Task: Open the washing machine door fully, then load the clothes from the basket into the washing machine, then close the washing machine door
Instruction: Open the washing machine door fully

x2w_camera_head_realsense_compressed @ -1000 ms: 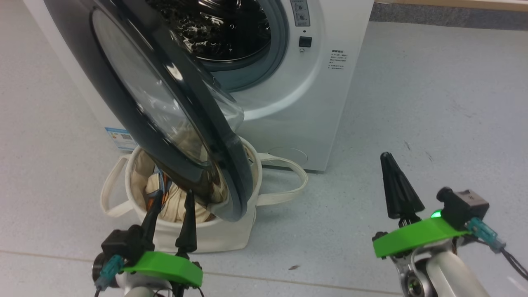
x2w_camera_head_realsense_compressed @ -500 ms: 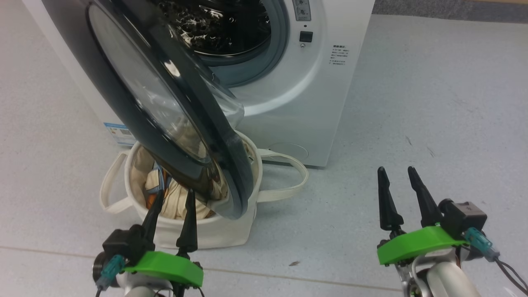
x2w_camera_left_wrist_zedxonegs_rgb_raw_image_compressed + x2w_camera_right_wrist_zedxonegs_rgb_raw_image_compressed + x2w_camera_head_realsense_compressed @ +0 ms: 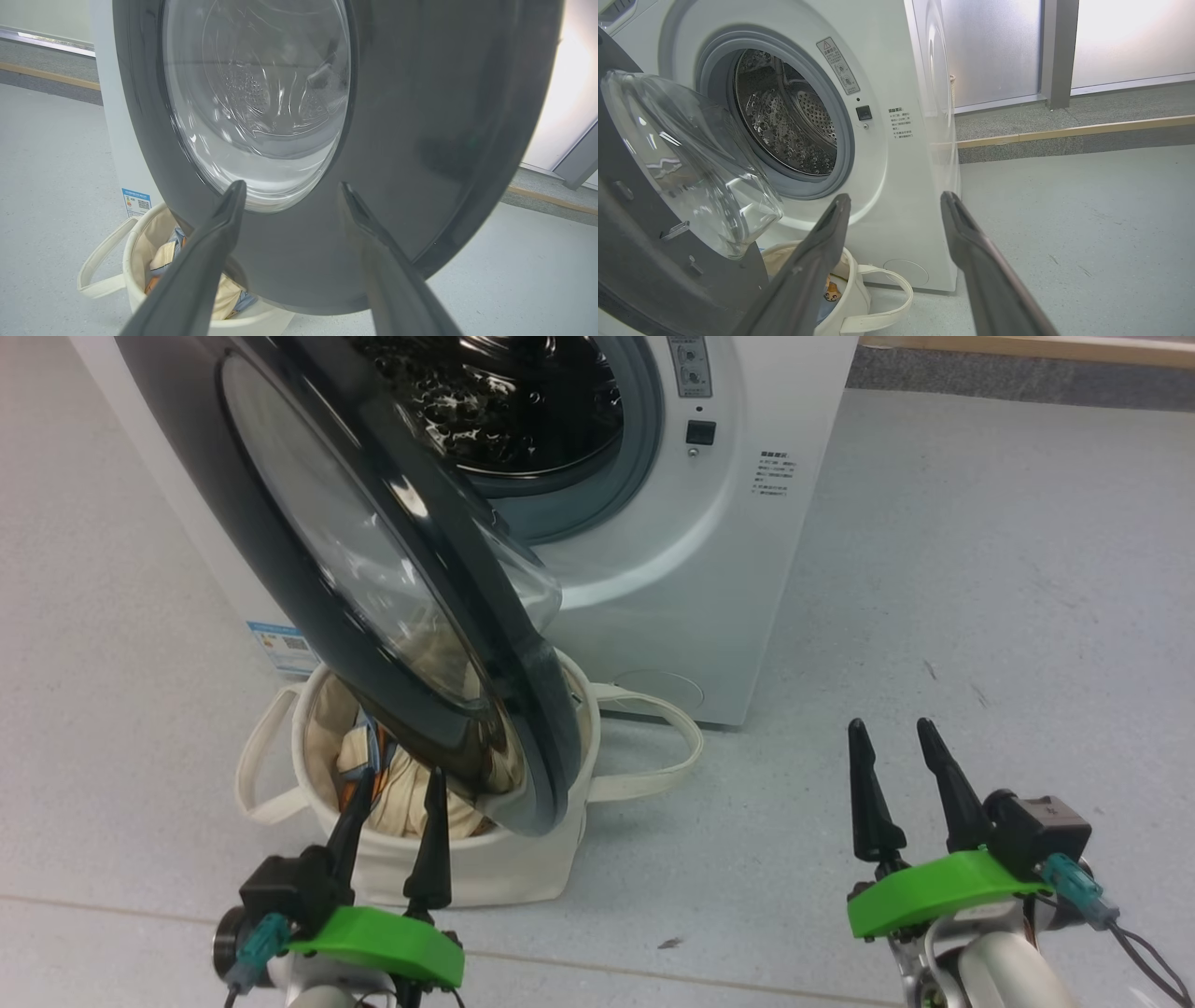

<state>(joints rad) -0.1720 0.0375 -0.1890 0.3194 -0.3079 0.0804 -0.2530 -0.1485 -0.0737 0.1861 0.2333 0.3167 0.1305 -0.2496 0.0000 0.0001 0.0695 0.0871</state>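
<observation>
Now, the washing machine door (image 3: 373,579) stands part-way open, hinged at your left. Its glossy black rim hangs low over the basket (image 3: 485,873) and covers much of the mouth. The basket sits on the floor (image 3: 934,569) just in front of the washing machine (image 3: 709,569), beside the blue label sticker (image 3: 280,649), with one loop handle trailing off to each side. The clothes (image 3: 359,756) lie inside it; you can see a cream fold with blue and orange pattern past the door's lower edge.

Your left tool (image 3: 398,784) hovers at the basket's near side, fingers spread and holding nothing. In the left wrist view they point straight at the door's lower rim — whether the tips touch it you cannot tell. Your right tool (image 3: 889,724) is over bare floor, well apart from the basket, its fingers also spread and empty. In the right wrist view it faces the white front panel near the machine's right edge.
</observation>
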